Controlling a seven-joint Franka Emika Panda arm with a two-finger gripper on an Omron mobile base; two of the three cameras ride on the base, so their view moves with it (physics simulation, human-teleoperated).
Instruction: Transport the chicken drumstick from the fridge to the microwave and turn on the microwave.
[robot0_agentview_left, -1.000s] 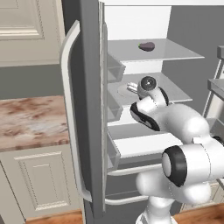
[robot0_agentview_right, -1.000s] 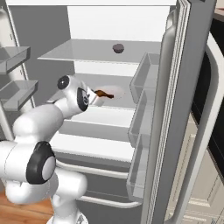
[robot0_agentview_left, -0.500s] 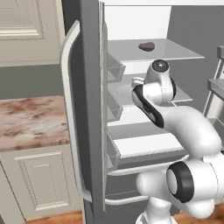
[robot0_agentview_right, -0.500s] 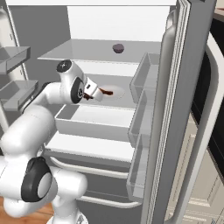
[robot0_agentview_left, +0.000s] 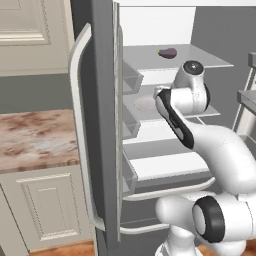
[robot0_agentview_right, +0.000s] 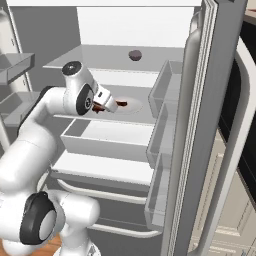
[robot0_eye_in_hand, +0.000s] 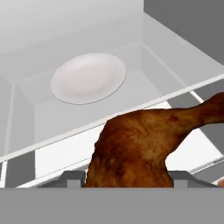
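We see the claw (robot0_agentview_right: 102, 106) clamped on the drumstick (robot0_eye_in_hand: 140, 146), a white plate (robot0_eye_in_hand: 89, 78) beyond it in the fridge (robot0_agentview_right: 125, 35)

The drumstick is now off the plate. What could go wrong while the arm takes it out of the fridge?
1. The chicken drumstick sticks out sideways from the claw; its bone end could catch the door bins close on the right.
2. The claw holds only the thick end, so the meat may slip or turn on a quick swing.

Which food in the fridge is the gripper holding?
The chicken drumstick, reddish-brown, sits in the gripper. The small dark purple item lies alone on the upper shelf.
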